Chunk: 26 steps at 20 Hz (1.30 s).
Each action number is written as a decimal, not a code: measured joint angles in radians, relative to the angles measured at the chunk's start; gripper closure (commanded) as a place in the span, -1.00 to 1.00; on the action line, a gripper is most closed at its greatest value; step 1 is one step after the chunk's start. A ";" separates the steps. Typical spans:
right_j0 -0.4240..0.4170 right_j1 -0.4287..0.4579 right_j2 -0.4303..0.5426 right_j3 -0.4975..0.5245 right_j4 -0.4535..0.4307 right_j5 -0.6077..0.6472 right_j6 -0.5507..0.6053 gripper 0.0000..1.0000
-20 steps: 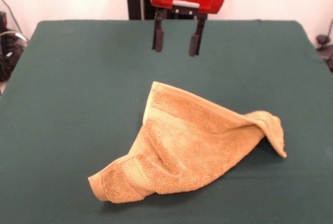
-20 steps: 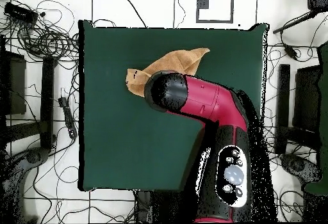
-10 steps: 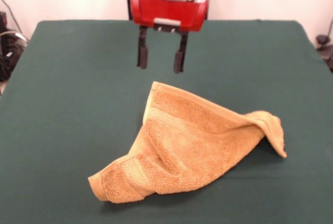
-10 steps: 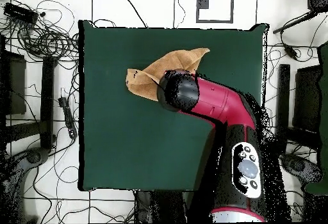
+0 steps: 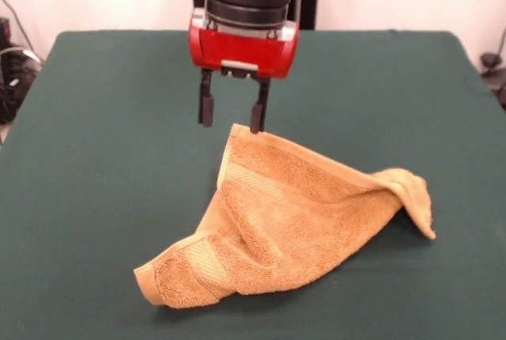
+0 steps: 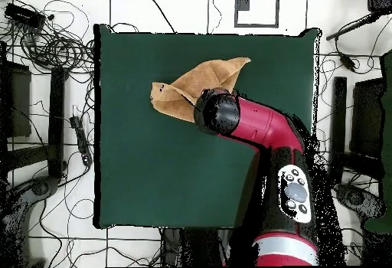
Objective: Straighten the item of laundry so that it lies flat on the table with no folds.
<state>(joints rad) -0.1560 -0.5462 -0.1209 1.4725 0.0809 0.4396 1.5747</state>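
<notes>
The golden-orange towel (image 5: 285, 217) lies crumpled in a rough triangle on the green table (image 5: 103, 158), with one corner folded over at the right and a rolled corner at the front left. My gripper (image 5: 231, 116) hangs open well above the towel's far corner, its two dark fingers (image 5: 206, 108) apart and holding nothing. In the overhead view the red arm (image 6: 256, 123) covers part of the towel (image 6: 200, 80), and the gripper itself is hidden under the arm's black head.
Bare green felt surrounds the towel on all sides. Cables and stands (image 6: 46, 43) lie on the floor beyond the table's edges.
My gripper has come down and toward the towel, but is still well above the towel's far corner. The towel has not moved.
</notes>
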 measured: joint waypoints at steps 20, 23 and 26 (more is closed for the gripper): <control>0.000 0.138 0.001 0.000 -0.001 -0.018 0.000 -1.00; 0.000 0.144 0.001 0.000 -0.001 -0.024 0.000 -1.00; 0.000 0.155 0.002 0.000 -0.001 -0.036 0.000 -1.00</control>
<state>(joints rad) -0.1558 -0.3917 -0.1191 1.4728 0.0801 0.4037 1.5747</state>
